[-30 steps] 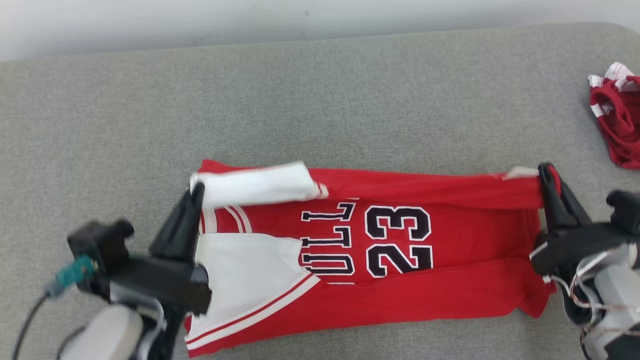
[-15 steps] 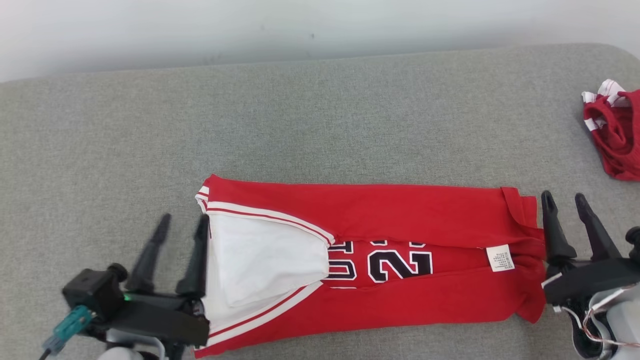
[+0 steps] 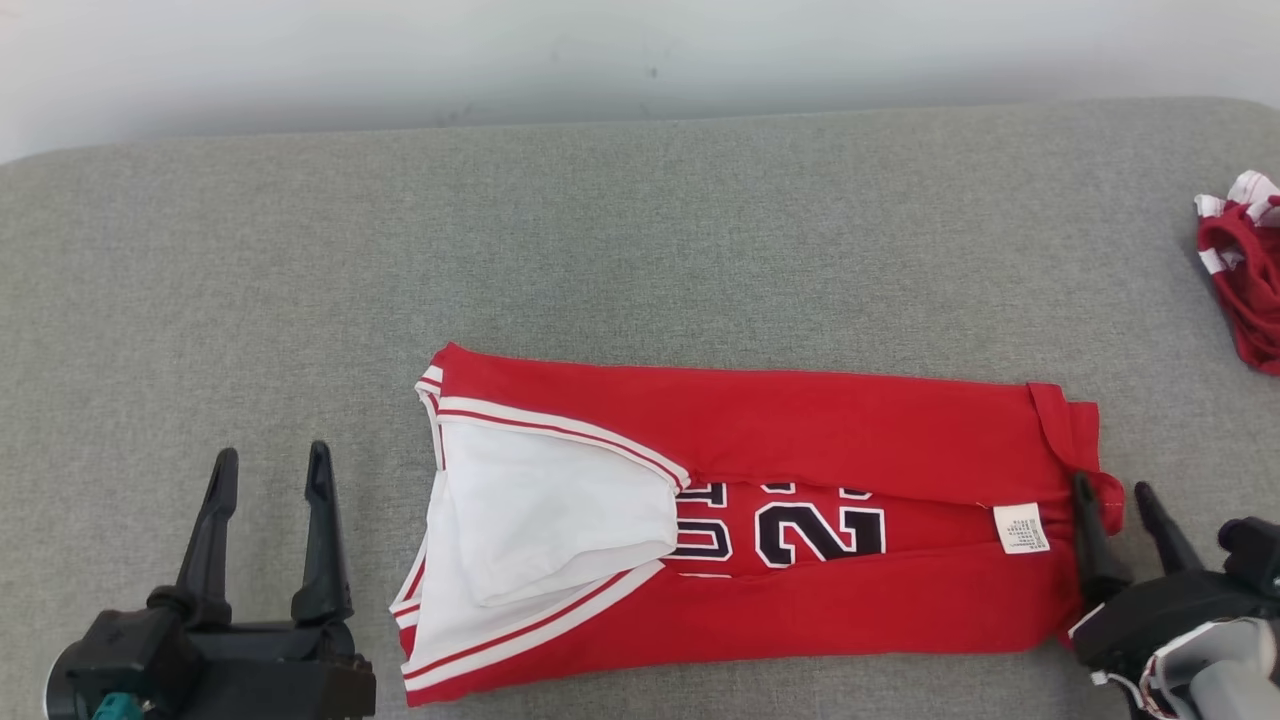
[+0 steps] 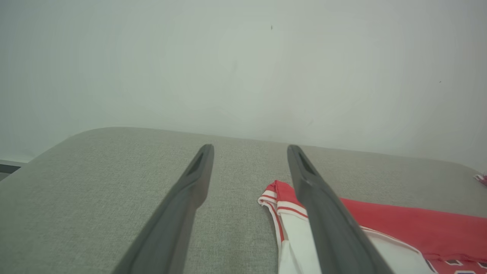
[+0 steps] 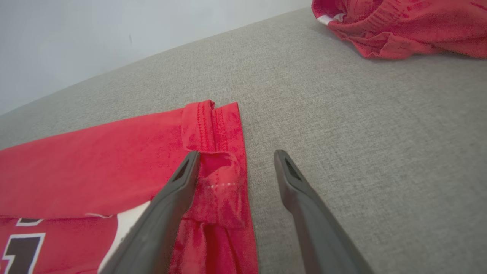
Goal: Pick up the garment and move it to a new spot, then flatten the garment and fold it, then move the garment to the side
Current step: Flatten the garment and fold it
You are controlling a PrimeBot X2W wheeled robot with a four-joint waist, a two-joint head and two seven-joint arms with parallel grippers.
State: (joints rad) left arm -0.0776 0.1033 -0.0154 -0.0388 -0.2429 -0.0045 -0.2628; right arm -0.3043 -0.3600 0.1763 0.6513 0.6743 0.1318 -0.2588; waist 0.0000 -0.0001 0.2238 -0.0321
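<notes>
The garment (image 3: 800,440) is a red jersey with white trim and black-and-white numbers, lying lengthwise on the grey surface with its far long edge folded toward me over the middle. My left gripper (image 3: 270,472) hovers open above the bare surface just left of the white armhole end (image 4: 289,213), holding nothing. At the hem end (image 5: 220,152) my right gripper (image 3: 1113,492) is open too; its left finger overlaps the hem in the picture, its right finger stands over bare fabric surface.
A second red-and-white garment (image 3: 1245,280) lies crumpled at the far right edge, also large in the right wrist view (image 5: 399,26). The grey padded surface (image 3: 600,250) stretches wide behind the jersey up to a pale wall (image 3: 600,50).
Both grippers let go of the jersey's far edge and opened. That edge now lies folded over the middle, covering the top of the numbers. My left arm moved out to the left and rose a little; my right arm lowered at the hem end.
</notes>
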